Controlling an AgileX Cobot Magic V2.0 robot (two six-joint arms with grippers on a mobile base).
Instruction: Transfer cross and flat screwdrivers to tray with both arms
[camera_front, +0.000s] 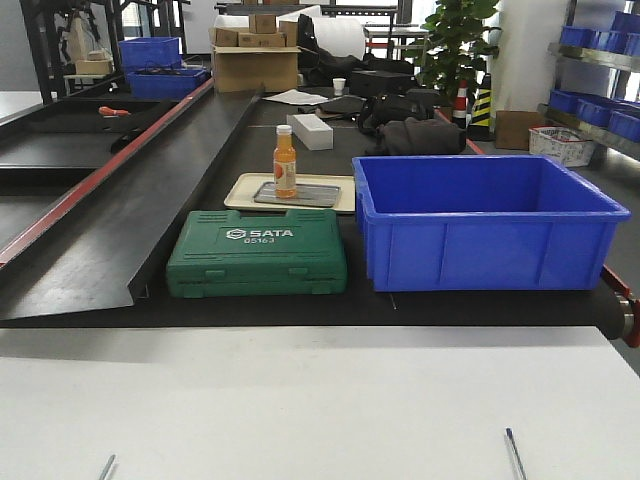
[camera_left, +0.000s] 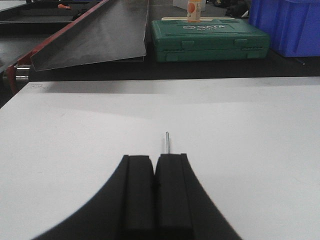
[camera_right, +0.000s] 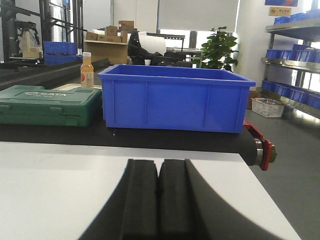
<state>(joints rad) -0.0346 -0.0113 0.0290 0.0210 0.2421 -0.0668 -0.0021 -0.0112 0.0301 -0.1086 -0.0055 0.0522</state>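
Note:
Two thin silver screwdriver shafts show at the near edge of the white table in the front view, one at the left (camera_front: 105, 467) and one at the right (camera_front: 515, 452); their handles are out of frame. The left wrist view shows a shaft tip (camera_left: 167, 141) sticking out past my left gripper (camera_left: 155, 156), whose jaws are pressed together; the shaft sits off to the right of their seam. My right gripper (camera_right: 158, 161) is shut over the white table with no screwdriver in its view. The silver tray (camera_front: 310, 196) rests on a cream tray (camera_front: 240, 192) behind the green case.
An orange bottle (camera_front: 285, 160) stands on the silver tray. A green SATA tool case (camera_front: 257, 254) and a deep blue bin (camera_front: 482, 222) sit on the black belt in front of the trays. A sloped metal chute (camera_front: 110, 230) runs along the left.

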